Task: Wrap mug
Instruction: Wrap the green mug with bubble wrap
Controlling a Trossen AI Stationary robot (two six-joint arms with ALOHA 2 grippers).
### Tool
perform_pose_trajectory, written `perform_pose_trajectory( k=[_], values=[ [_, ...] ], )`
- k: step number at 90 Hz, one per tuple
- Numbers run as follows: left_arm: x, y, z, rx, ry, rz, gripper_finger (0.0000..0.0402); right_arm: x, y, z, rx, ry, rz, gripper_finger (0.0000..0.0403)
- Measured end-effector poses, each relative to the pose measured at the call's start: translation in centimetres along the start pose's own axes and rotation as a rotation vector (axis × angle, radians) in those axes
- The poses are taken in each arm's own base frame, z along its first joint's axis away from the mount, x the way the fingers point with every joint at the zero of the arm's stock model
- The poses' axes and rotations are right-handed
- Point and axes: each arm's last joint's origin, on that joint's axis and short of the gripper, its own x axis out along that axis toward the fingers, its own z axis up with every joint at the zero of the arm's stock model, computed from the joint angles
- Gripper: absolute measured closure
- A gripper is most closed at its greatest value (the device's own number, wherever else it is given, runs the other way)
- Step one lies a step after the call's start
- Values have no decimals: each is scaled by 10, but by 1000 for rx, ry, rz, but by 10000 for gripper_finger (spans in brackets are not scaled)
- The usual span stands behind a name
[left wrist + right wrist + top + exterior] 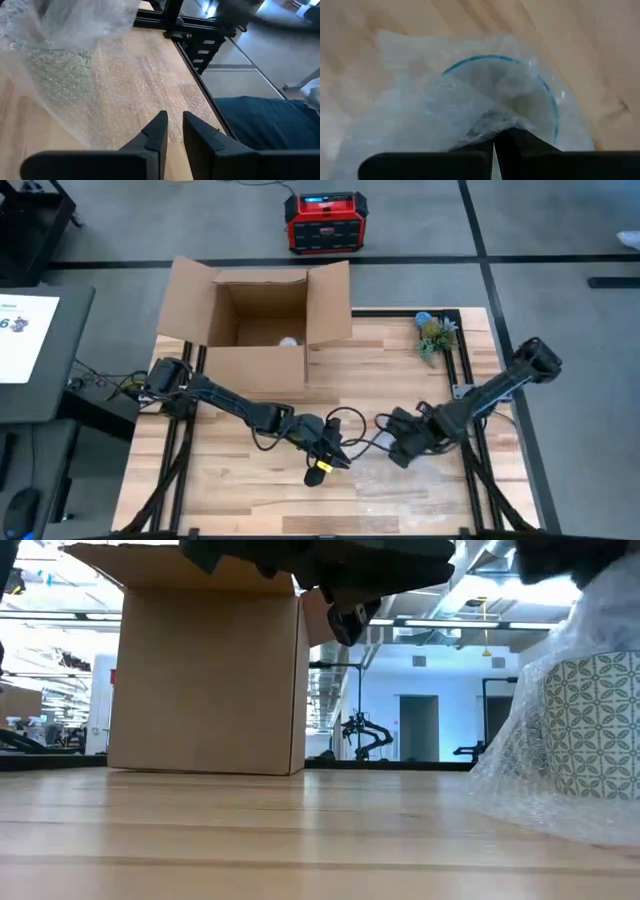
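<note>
You see a pale, matt planked wooden table (pixel 250 480) bearing a brown matt cardboard box (pixel 255 315), and clear, glossy, dimpled bubble wrap (pixel 560 730) over a smooth patterned ceramic-looking mug (pixel 595 725), pinched by matt black fingers (pixel 520 145).

The cardboard box (pixel 258 315) stood at the far left part of the table (pixel 240 490), with a small round thing (pixel 289 341) inside it. The plant (pixel 436 335) lay at the far right corner. The mug (pixel 590 725) stood near the right side, on the bubble wrap (pixel 65 65). The left gripper (pixel 326 460) was near the middle, left of the right gripper (pixel 398 448). Beyond the table, a power station (pixel 325 222) stood on the floor.
</note>
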Motion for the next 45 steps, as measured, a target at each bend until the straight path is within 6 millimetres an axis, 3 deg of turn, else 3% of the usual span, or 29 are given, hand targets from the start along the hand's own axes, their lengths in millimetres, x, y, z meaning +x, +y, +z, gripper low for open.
perform_pose_trajectory(
  k=[16, 26, 36, 45],
  values=[
    [1, -4, -1, 5, 2, -8, 364, 35, 4, 16, -94, 159, -37, 403],
    [1, -8, -2, 11, 4, -17, 364, 46, 3, 21, -146, 206, -45, 403],
    [1, -11, -2, 26, 6, -23, 364, 36, 1, 24, -155, 202, -30, 403],
    [2, -11, -2, 31, 4, -25, 364, 13, -2, 26, -154, 162, -2, 403]
  ],
)
